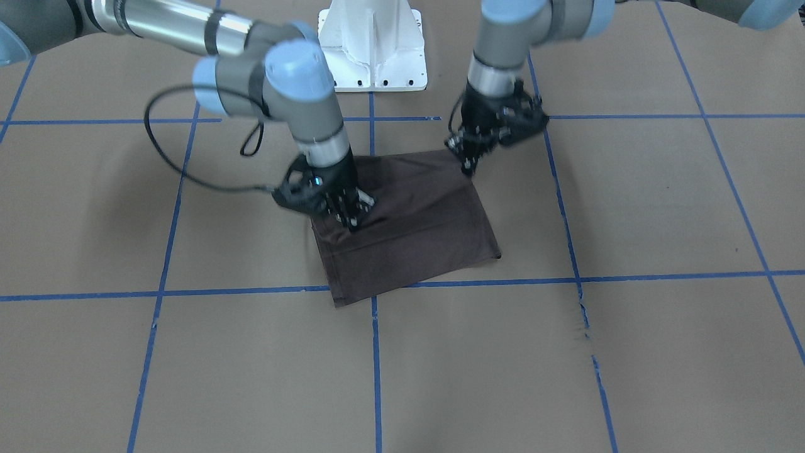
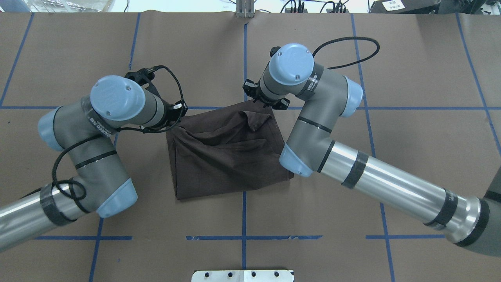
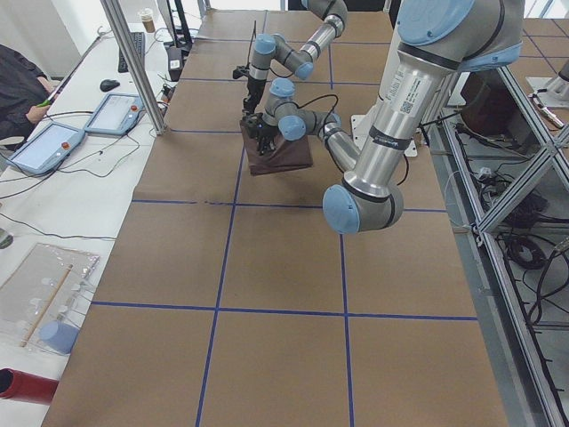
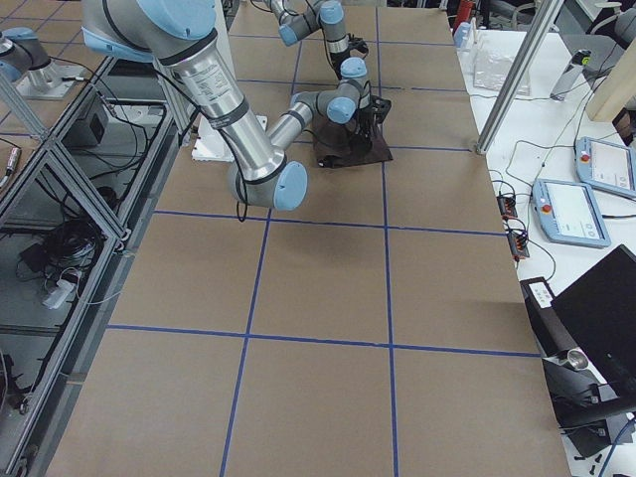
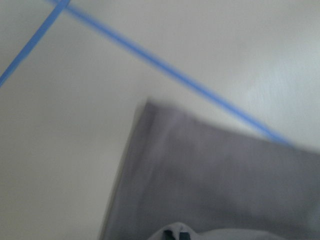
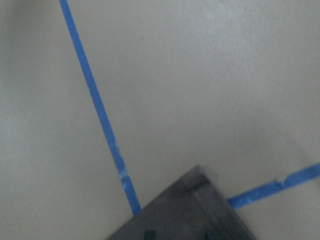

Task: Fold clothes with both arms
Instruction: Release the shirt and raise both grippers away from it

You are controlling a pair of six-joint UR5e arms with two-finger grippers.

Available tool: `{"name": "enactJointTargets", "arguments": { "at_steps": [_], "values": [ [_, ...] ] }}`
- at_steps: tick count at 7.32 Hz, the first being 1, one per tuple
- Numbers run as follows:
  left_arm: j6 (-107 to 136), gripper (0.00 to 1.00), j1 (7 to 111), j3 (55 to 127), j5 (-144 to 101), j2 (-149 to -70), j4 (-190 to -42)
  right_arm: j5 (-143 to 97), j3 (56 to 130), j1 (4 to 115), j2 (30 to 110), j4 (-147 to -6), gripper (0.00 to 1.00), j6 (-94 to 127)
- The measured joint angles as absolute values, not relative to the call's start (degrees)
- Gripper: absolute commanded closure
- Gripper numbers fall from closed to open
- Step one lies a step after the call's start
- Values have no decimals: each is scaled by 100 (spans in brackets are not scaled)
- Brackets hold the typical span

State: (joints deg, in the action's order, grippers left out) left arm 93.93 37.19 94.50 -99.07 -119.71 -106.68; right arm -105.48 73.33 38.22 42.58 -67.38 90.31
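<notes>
Brown paper is covering the tabletop, and blue tape lines are crossing it in a wide grid. In the left side view a white bench is running along the table's nine o'clock edge, carrying two teach pendants, a computer mouse and, toward seven o'clock, a clear plastic tray and a red cylinder. A silver aluminium post is rising at eleven o'clock near a lidded paper cup. At three o'clock an aluminium frame is standing over pale grey floor, with black cables lying beneath it. A person in dark clothing is showing at the ten o'clock edge. Even, bright light is falling everywhere.
</notes>
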Motion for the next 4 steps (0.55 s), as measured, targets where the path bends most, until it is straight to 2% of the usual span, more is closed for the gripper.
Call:
{"name": "enactJointTargets", "arguments": {
  "at_steps": [2,4],
  "values": [
    [8839,0,4158,8907,-9999,-12118,-11029,-11177,6663,4334,3950,-6555,0,8530],
    [8372,0,4515,8882,-10518,-12120,-11041,-11539,6605,4515,3881,-6534,0,8357]
  ]
}}
